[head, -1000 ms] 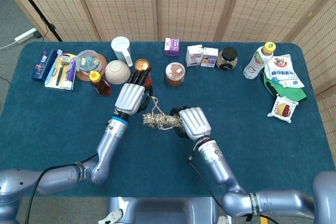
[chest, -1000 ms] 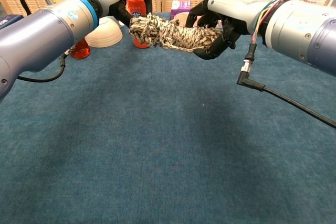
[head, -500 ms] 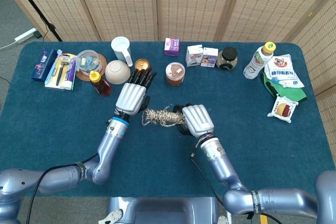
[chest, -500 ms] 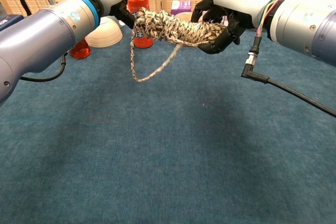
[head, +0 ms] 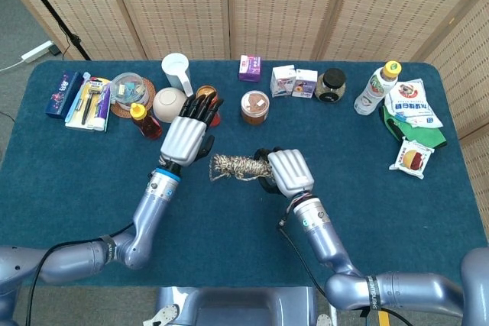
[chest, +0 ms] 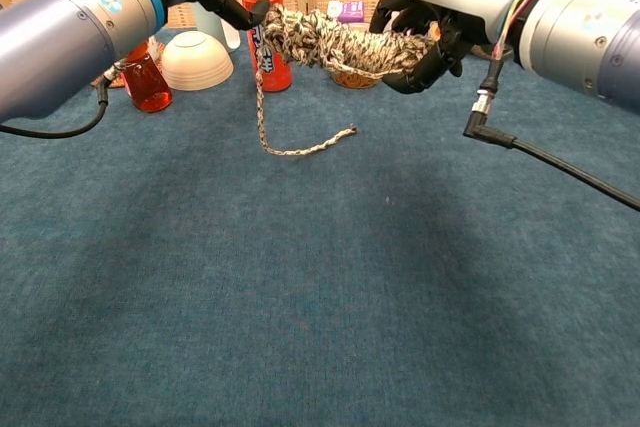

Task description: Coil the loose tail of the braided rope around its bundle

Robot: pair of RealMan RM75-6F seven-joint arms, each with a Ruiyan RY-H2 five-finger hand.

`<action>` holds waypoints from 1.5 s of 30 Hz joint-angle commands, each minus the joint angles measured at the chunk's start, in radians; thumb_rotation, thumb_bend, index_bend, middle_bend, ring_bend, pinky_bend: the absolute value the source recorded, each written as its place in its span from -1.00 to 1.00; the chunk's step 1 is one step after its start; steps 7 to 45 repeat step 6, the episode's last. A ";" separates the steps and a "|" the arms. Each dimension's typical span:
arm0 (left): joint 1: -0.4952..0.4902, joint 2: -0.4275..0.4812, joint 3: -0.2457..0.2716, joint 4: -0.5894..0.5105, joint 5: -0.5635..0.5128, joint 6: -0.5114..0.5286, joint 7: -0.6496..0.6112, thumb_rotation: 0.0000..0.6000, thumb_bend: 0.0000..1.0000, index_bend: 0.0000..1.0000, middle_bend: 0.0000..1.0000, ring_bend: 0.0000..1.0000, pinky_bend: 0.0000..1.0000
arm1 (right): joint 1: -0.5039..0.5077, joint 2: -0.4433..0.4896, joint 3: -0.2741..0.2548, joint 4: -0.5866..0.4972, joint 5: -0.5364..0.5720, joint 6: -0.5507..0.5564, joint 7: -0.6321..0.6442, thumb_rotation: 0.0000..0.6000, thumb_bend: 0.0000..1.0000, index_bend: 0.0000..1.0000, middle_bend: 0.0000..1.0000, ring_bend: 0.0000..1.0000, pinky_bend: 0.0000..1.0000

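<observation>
The rope bundle (chest: 345, 47) hangs in the air between your two hands, above the blue table cloth (chest: 300, 297), and its loose tail (chest: 290, 137) drops from the left end and hangs clear of the cloth. Your right hand (chest: 430, 32) has its fingers wrapped round the right end of the bundle. Your left hand (head: 186, 137) is at the other end; in the head view its fingers lie stretched out over the table, while in the chest view dark fingertips sit against the rope where the tail leaves it. Whether they pinch it I cannot tell.

If that hold is weak, the tail may slip free on your next wrap and the turns already made could slacken. The hanging tail could also drag toward the red can (chest: 265, 37) or the white bowl (chest: 195, 59) just behind your left hand, and your knuckles could knock either over.

The bundle's right end is buried in your right hand, so its tightness is hidden. The chest view cuts off the top of your left hand.
</observation>
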 commanded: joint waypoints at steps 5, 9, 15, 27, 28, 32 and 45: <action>0.026 0.096 -0.027 -0.112 -0.001 0.004 -0.016 1.00 -0.06 -1.00 -1.00 -1.00 -1.00 | 0.003 0.002 0.006 -0.001 0.008 0.007 -0.001 1.00 0.13 0.39 0.21 -0.16 0.31; 0.029 0.117 -0.033 -0.141 -0.007 0.003 -0.006 1.00 -0.06 -1.00 -1.00 -1.00 -1.00 | 0.003 0.003 0.007 -0.003 0.010 0.009 -0.002 1.00 0.13 0.39 0.21 -0.16 0.31; 0.029 0.117 -0.033 -0.141 -0.007 0.003 -0.006 1.00 -0.06 -1.00 -1.00 -1.00 -1.00 | 0.003 0.003 0.007 -0.003 0.010 0.009 -0.002 1.00 0.13 0.39 0.21 -0.16 0.31; 0.029 0.117 -0.033 -0.141 -0.007 0.003 -0.006 1.00 -0.06 -1.00 -1.00 -1.00 -1.00 | 0.003 0.003 0.007 -0.003 0.010 0.009 -0.002 1.00 0.13 0.39 0.21 -0.16 0.31; 0.029 0.117 -0.033 -0.141 -0.007 0.003 -0.006 1.00 -0.06 -1.00 -1.00 -1.00 -1.00 | 0.003 0.003 0.007 -0.003 0.010 0.009 -0.002 1.00 0.13 0.39 0.21 -0.16 0.31; 0.029 0.117 -0.033 -0.141 -0.007 0.003 -0.006 1.00 -0.06 -1.00 -1.00 -1.00 -1.00 | 0.003 0.003 0.007 -0.003 0.010 0.009 -0.002 1.00 0.13 0.39 0.21 -0.16 0.31; 0.029 0.117 -0.033 -0.141 -0.007 0.003 -0.006 1.00 -0.06 -1.00 -1.00 -1.00 -1.00 | 0.003 0.003 0.007 -0.003 0.010 0.009 -0.002 1.00 0.13 0.39 0.21 -0.16 0.31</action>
